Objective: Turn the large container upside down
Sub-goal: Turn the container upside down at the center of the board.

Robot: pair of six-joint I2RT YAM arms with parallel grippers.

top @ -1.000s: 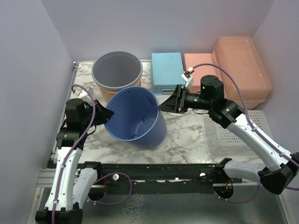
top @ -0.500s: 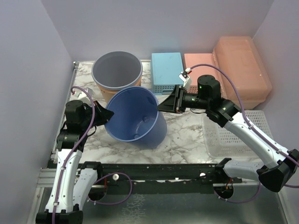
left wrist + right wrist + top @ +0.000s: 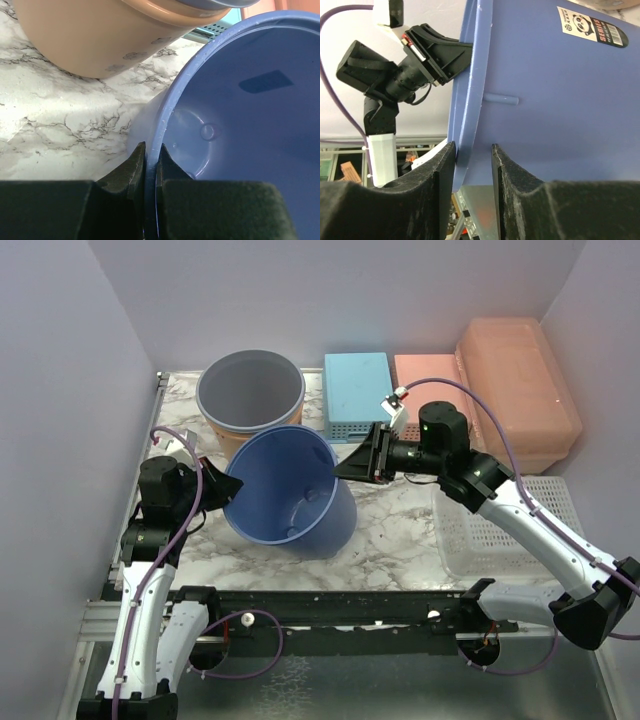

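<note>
Container (image 3: 290,490) rim within both end effectors (image 3: 232,487) (image 3: 341,470)

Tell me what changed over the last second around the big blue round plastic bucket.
The right gripper eased slightly left and its jaws sit open around the rim of the big blue round plastic bucket. The left gripper stays clamped on the opposite rim; the bucket stays tilted.
</note>
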